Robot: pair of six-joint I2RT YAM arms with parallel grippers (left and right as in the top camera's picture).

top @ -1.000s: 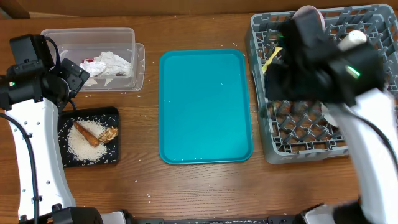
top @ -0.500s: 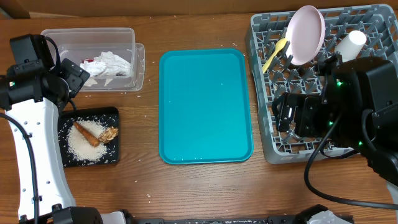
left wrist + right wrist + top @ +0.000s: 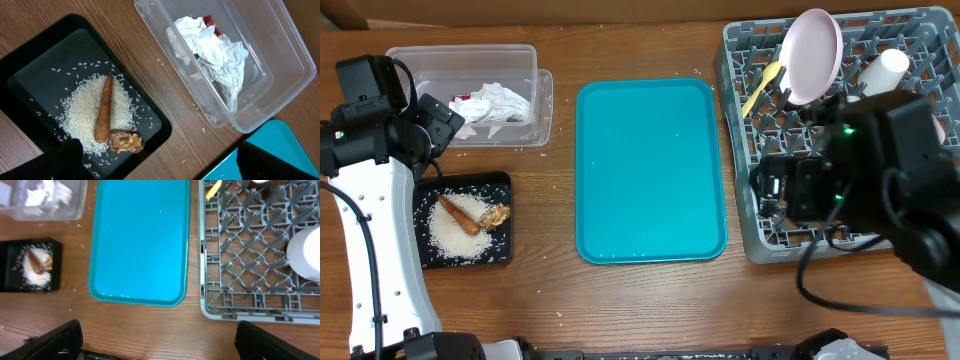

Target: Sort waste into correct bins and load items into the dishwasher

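Grey plastic lattice fills the right of the table: the dish rack, with a pale pink plate standing on edge among the pegs at its back. A yellow spoon lies slanted just to the left of the plate, and a small white cup sits to its right. The right wrist view shows a rounded white dish resting on the rack floor, cut off by the frame edge. The right gripper hangs over the near left part of the rack. Its fingers are spread far apart with nothing between them. A teal tray lies bare in the middle of the table, close beside the rack. At the far left, a clear tub holds a crumpled white napkin, with a small red wrapper peeking out from behind it. In front of the tub sits a black tray holding a heap of rice. An orange-brown carrot stick lies on the rice, and its lower end touches a brown crumbly chunk. A few stray grains dot the wooden table between the tub and the black tray. The left gripper hovers above that strip of table, its fingers wide apart and holding nothing.
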